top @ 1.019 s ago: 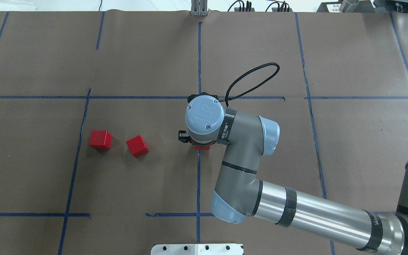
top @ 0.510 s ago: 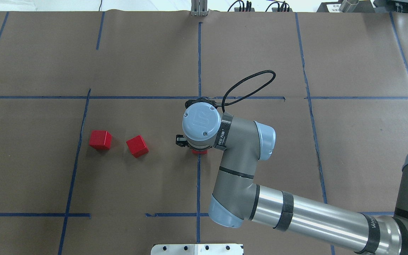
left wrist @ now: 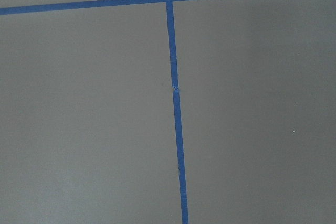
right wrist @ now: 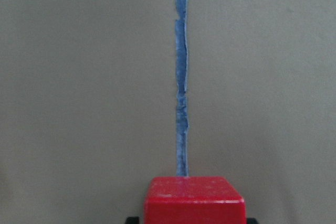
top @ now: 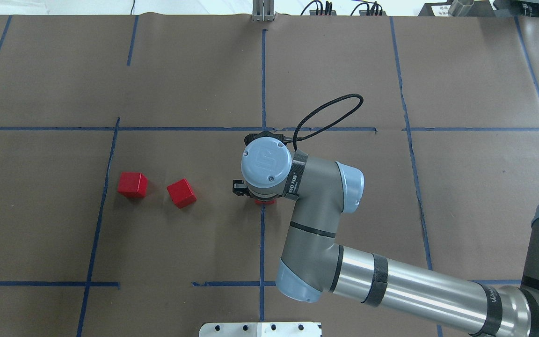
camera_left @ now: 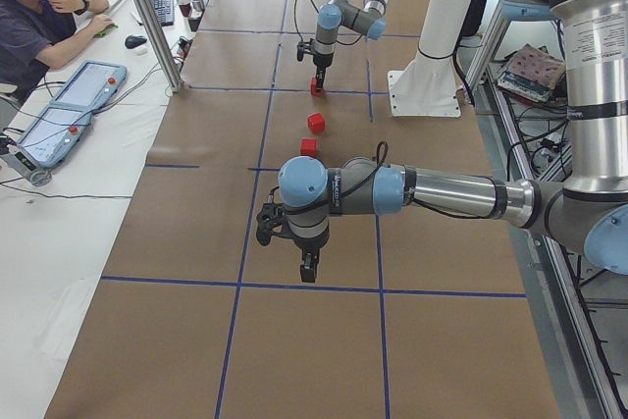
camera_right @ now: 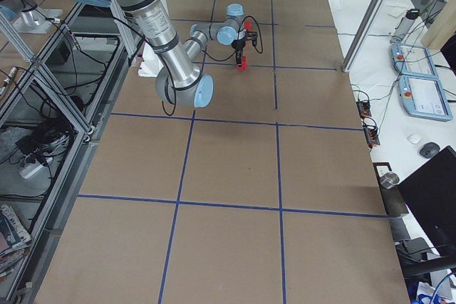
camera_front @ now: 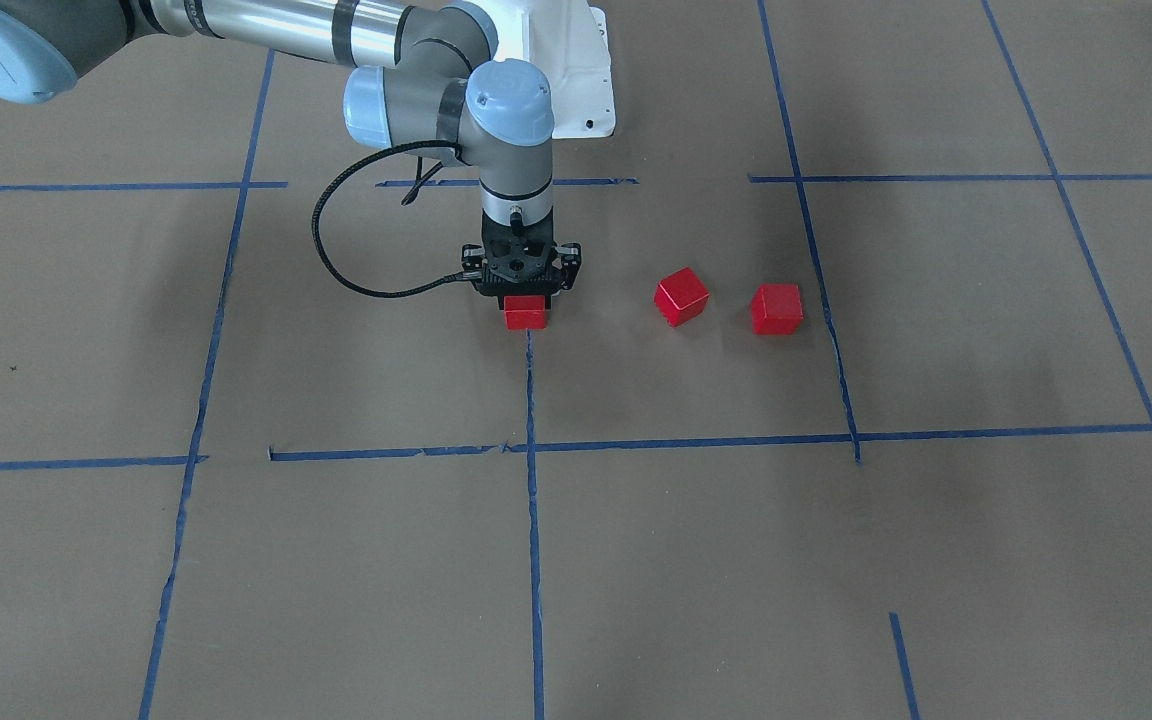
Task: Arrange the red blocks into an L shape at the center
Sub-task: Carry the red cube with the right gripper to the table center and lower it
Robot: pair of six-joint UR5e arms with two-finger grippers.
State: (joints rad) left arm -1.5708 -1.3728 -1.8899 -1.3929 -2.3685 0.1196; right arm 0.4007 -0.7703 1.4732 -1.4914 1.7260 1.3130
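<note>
Three red blocks point(camera_front: 681, 297), apart, roughly aligned

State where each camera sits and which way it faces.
Front-facing: across the table, facing the robot; right arm, just-released red block.
Overhead: behind the robot, looking down; right arm.
Exterior left: table's end, along it; left arm near.
Exterior right: opposite end; right arm near.
Left wrist: straight down at blue tape; no body.
Right wrist: down at just-released red block; jaws' tips beside it.
Shared: both wrists see tape.
</note>
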